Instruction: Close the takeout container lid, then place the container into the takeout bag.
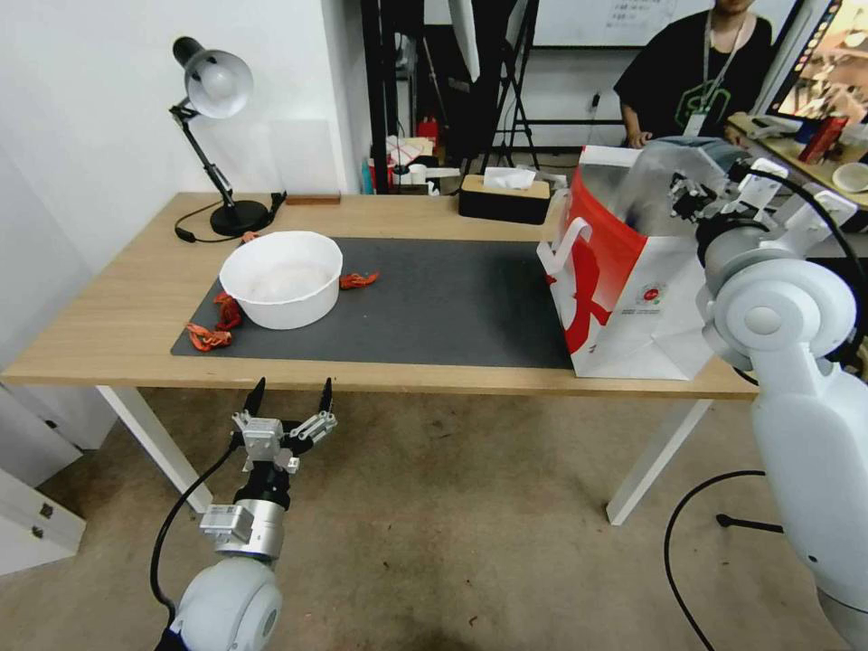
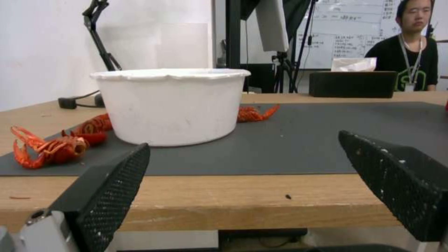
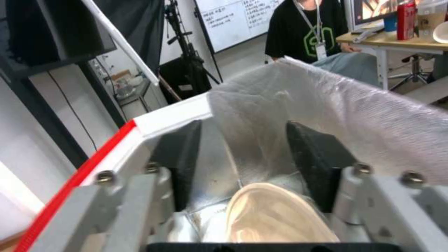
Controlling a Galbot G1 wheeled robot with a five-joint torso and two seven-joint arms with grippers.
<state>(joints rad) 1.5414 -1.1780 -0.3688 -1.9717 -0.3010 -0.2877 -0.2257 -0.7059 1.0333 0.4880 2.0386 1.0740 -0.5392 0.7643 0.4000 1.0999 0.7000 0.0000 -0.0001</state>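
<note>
Takeout bag foil-lined; right gripper inside, left gripper low, fingers apart.

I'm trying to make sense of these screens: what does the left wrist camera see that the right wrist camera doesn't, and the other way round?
Left wrist view: the left gripper, jaws open, at the table edge facing a white bowl, red crayfish on a dark mat and a tissue box. Right wrist view: the right gripper, jaws open, in the mouth of the takeout bag, over its silver foil lining and a pale rounded thing I cannot identify. Shared: a seated person in black and a whiteboard behind.
</note>
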